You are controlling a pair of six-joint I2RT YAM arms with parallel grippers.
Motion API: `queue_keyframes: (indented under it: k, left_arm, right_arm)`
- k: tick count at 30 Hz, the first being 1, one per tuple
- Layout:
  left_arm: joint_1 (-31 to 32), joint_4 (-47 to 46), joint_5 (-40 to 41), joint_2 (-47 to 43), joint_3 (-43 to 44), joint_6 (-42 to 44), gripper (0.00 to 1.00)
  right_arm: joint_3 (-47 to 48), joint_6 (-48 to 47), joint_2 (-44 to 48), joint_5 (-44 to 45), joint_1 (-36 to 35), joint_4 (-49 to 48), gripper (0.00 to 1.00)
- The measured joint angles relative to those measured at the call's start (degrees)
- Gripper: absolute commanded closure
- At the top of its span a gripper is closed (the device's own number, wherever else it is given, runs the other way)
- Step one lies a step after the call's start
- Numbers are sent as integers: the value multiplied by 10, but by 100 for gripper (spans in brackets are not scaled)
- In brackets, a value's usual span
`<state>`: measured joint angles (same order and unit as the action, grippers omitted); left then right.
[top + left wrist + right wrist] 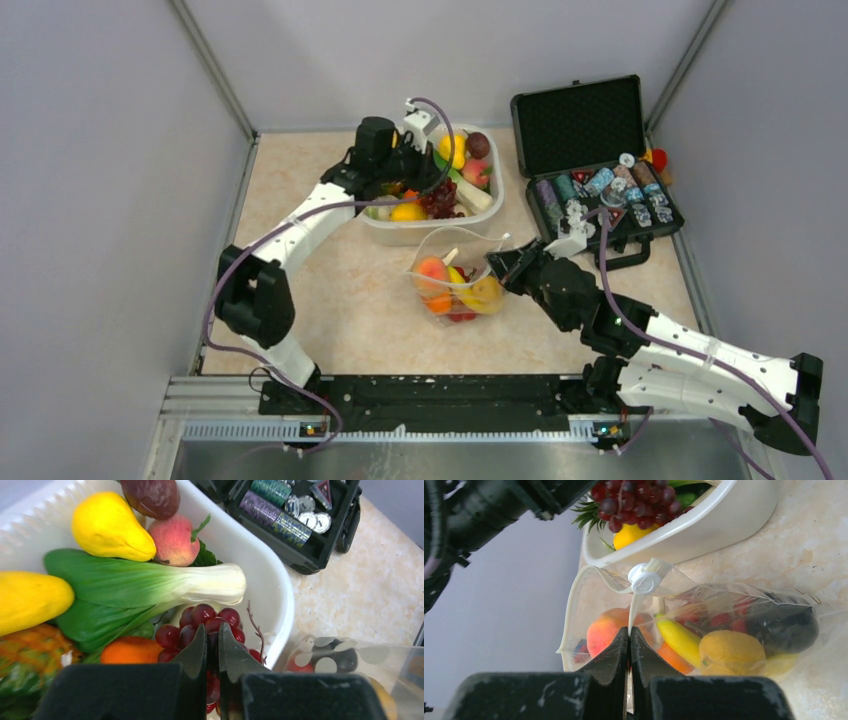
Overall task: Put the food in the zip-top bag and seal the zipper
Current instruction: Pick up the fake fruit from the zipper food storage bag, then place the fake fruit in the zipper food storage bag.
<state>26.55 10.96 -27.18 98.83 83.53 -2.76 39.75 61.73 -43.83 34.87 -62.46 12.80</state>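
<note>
Only the top view takes in both arms at once. The left arm stretches from the lower left up to the white tub [400, 232] in the upper centre, its elbow bent out to the left. The right arm folds in from the lower right corner to the zip-top bag [455, 250], which sits on the bench [340, 300] at mid-frame, just below the tub. A black case [590, 125] lies open at upper right. From up there neither grip can be read.

The left wrist view supplies one. The left hand [212, 630] points mostly sideways over the tub with its fingers closed into the bunch of grapes [220, 616], seemingly pinching a grape or its stem, though the pinch point is dark. A bok choy [135, 582] lies across the middle of that frame, and the bag is cut off at the lower right corner.

The right wrist view shows the right hand [630, 632] clamped shut on the whitish zipper [636, 609] at the bag's open mouth, below a round white slider [645, 581]. Through the plastic a peach [605, 629] and a banana [676, 637] show; the darker fruit at the right is blurred by creases.
</note>
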Motion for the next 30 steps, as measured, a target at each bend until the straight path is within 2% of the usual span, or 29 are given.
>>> queue_keyframes:
  k: [11,30]
  left_arm:
    - [-2,-7,30,-162,-39,6,100]
    - [-2,-2,-25,-298,-46,-3,100]
  right_arm:
    - [-8,3,4,-3,0,-8,100]
    - [-11,4,6,-5,0,-14,100]
